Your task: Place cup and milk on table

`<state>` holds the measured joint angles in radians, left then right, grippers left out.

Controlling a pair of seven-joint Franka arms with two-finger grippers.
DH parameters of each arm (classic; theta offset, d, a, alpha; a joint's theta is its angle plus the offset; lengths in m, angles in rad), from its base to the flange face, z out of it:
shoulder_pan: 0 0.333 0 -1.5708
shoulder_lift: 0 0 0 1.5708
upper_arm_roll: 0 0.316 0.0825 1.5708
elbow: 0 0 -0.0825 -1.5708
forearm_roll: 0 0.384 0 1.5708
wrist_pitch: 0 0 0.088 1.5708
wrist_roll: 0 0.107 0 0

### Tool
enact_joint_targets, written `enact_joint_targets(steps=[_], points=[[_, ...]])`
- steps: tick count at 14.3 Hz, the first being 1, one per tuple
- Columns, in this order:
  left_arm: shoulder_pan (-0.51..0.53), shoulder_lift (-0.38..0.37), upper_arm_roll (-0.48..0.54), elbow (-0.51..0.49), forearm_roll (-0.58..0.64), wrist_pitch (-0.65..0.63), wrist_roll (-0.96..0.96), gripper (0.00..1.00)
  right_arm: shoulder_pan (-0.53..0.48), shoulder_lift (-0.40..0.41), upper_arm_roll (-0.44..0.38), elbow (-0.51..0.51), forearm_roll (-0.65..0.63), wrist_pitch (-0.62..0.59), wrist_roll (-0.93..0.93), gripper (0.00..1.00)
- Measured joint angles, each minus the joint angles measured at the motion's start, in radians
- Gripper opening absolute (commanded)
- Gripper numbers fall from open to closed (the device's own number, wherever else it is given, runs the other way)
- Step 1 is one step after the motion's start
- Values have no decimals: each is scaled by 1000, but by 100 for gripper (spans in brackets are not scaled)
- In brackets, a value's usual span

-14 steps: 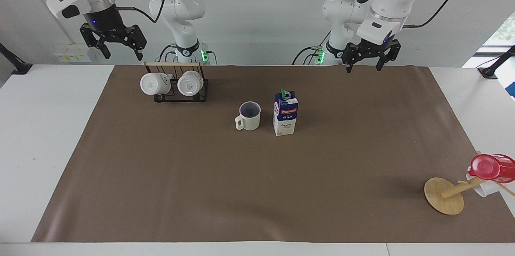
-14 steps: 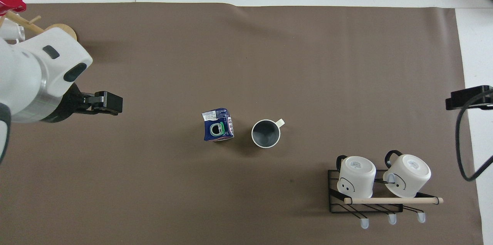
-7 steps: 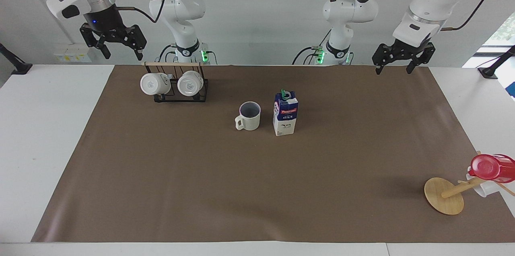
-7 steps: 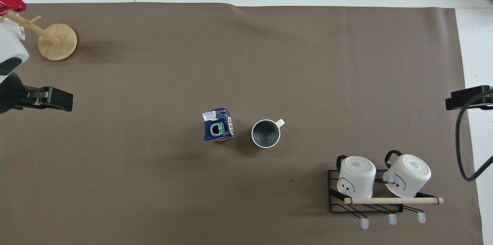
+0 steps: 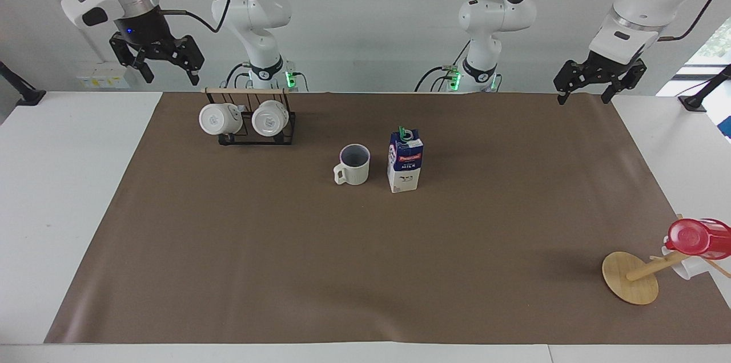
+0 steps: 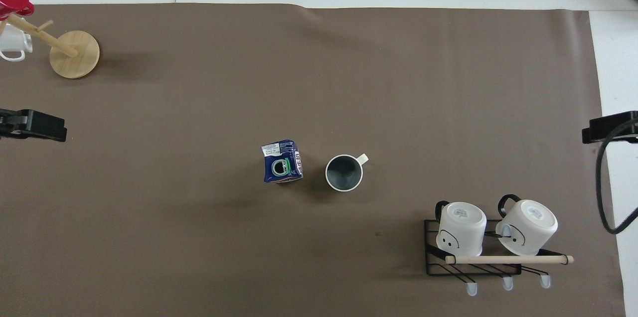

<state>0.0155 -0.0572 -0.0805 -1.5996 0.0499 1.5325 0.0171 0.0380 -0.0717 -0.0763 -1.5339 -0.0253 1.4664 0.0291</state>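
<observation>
I see the cup [image 5: 353,164] and the milk [image 5: 405,160] both standing upright on the brown mat of the table [image 5: 68,192], just beside each other near the centre of the frame, so I judge the placing done and the step in hand to be parking the arms clear. To do that well I would hold both arms high and away from the centre, so nothing tips. My left gripper [image 5: 599,84] hangs in the air at the upper right of the facing view, over the mat's corner, jaws spread and empty. My right gripper [image 5: 155,60] hangs at the upper left, off to the side of the wire rack [image 5: 254,123], jaws also spread, holding nothing. The cup's dark inside looks empty from overhead. The milk's green cap [image 6: 280,167] sits on top; its contents I cannot tell. Two white mugs [image 5: 220,119] lie on their sides on the rack, and a red cup [image 5: 694,237] hangs on an upright wooden stand [image 5: 631,277] at the lower right.
</observation>
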Motion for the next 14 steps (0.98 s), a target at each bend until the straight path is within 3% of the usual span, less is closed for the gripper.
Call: enact_joint_targets(steps=[14], points=[[0, -7, -15, 0, -44, -46, 2, 100, 5, -9, 14, -9, 1, -7, 0, 100]])
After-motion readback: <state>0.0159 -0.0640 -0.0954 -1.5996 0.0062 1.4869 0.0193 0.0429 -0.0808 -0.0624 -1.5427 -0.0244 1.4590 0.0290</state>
